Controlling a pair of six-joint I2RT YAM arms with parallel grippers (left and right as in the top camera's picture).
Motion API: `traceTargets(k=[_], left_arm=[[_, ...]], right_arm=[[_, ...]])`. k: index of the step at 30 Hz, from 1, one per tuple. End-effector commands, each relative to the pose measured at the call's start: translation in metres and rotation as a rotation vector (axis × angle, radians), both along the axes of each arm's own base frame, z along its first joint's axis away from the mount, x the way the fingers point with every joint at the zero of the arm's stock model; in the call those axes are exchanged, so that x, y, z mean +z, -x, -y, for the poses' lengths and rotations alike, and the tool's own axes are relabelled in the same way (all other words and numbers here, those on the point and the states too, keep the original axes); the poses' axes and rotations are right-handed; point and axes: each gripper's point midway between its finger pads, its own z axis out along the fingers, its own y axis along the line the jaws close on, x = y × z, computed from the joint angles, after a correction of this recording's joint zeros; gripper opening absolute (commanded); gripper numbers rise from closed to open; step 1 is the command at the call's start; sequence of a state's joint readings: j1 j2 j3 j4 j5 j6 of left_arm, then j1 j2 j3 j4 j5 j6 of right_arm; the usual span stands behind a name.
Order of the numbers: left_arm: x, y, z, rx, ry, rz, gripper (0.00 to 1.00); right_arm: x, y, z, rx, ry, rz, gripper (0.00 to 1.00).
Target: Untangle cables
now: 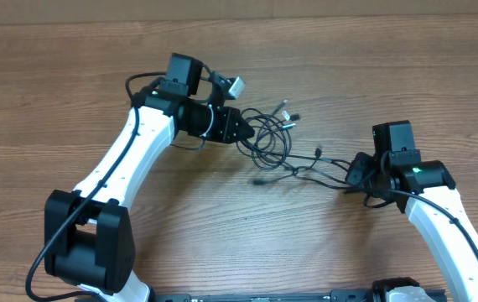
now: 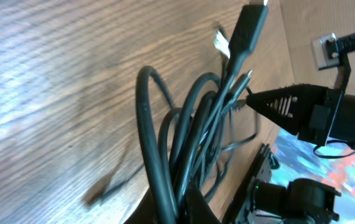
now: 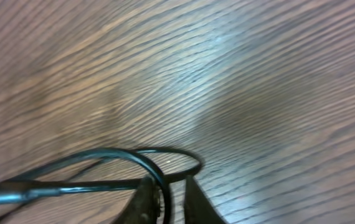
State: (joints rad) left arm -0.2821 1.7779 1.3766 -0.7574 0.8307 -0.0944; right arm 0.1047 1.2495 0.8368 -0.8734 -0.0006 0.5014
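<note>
**Knot strung between two grippers, axis running left to right**

The left gripper [image 1: 241,132] points toward the right edge of the surface [image 1: 71,75]. In its wrist view, several black strands bunch together and run down into its jaws, so it looks clamped on the thick end of the cables [image 1: 271,138]. The knot starts right at its fingertips and spreads away from it toward the right edge.

The right gripper [image 1: 352,174] faces back toward the left edge. Its wrist view shows the fingers [image 3: 145,200] nearly together with one thin loop pinched between them.

The cables lie about midway between the left and right edges, slightly nearer the far edge. The dense loops sit at the left gripper. Two or three looser strands trail on to the right gripper and slant a little toward the near edge. The long axis of the bundle therefore runs along the line between the two grippers, and the left one is much nearer the knot.

Silver-tipped plugs [image 1: 287,113] stick out on the far side of the knot, and another plug end [image 1: 258,179] lies loose on the near side.

Nothing else stands on the surface around the cables. As I judge it, the main hindrance to drawing the grippers apart is these free ends catching in the loops.
</note>
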Motion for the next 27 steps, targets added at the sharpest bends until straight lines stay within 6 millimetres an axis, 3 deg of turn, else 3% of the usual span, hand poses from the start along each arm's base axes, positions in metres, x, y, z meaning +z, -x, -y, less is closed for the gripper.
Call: traceTargets(k=[1,5,15,19,27], left_arm=[[0.003,-0.013,-0.011,0.007,-0.026,0.065,0.04],[0.003,-0.013,-0.011,0.003,-0.026,0.071,0.04],[0.022,-0.012,-0.015,-0.016,-0.04,0.172,0.04],[0.038,-0.013,-0.02,-0.005,-0.066,0.246,0.04],[0.094,-0.007,-0.027,0.012,-0.056,0.438,0.04]], right_arm=[[0.004,-0.005,0.024,-0.084,0.097,0.018,0.2],[0.004,-0.005,0.024,-0.083,0.097,0.018,0.31],[0.004,-0.004,0.024,-0.083,0.098,0.016,0.42],[0.004,-0.003,0.024,-0.083,0.099,0.011,0.43],[0.003,0.002,0.037,-0.107,0.172,-0.005,0.47]])
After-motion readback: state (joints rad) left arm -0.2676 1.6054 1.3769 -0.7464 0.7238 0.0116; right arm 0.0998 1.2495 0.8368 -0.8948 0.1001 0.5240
